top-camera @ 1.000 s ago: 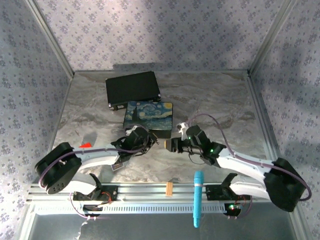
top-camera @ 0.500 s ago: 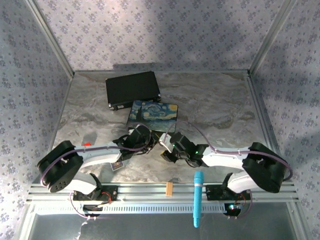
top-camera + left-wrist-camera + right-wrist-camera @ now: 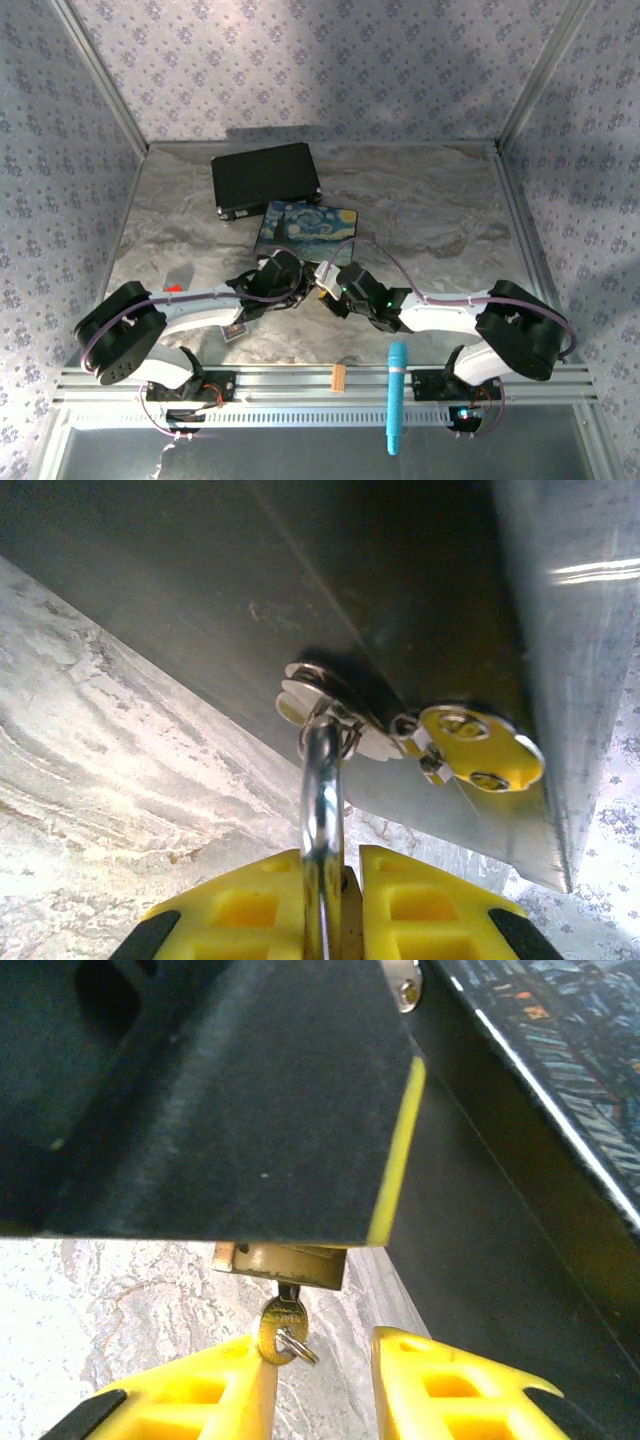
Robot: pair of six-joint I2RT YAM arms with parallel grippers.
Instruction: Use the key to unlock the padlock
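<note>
Tiny brass-gold padlock with a thin silver U-shaped shackle (image 3: 285, 1260) hangs off the near edge of the Starry-Night painted box (image 3: 305, 228), and that's where all the action is.

Starting on the side farthest from the box: the right gripper (image 3: 322, 1352) has its yellow fingers apart, nothing pinched. The slim yellowish metal key (image 3: 281, 1322), with a little wire ring on it, sits in that gap. Its head is right against one finger and well clear of the other. The blade looks seated in the bottom of the padlock, pointing toward the box.

One step closer to the box, the left gripper (image 3: 338, 865) is clamped on the padlock. The shackle runs up between its yellow pads to the silver metal clasp (image 3: 330, 705) on the box's dark side wall. Just beyond the box's far edge lies a flat black rectangular case (image 3: 265, 178), which isn't involved.

I'd call this the grab-and-turn step. My two cents:
- Centre the right fingers on the key first, since it's off to one side and closing now would probably shove it sideways.
- Pinch the flat head, not the ring.
- Turn with a pure wrist roll along the blade's line. Pulling away from the box would back the key out.
- The left grip has to resist the twist, or the padlock just swings on the clasp and the box may slide.
</note>
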